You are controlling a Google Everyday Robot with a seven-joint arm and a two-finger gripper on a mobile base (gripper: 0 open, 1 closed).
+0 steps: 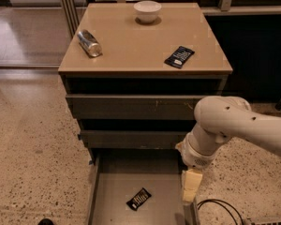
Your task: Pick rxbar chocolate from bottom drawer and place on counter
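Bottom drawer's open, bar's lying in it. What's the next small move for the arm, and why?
Probably slide the gripper sideways toward the chocolate bar before descending. The bar lies flat near the middle of the open bottom drawer, while the gripper hangs at the drawer's right edge, pointing down and apart from the bar, so it isn't lined up over it yet.

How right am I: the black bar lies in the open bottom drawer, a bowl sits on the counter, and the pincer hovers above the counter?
Only the pincer is misplaced: the camera view shows it at the right edge of the bottom drawer, not above the counter. The rest holds.
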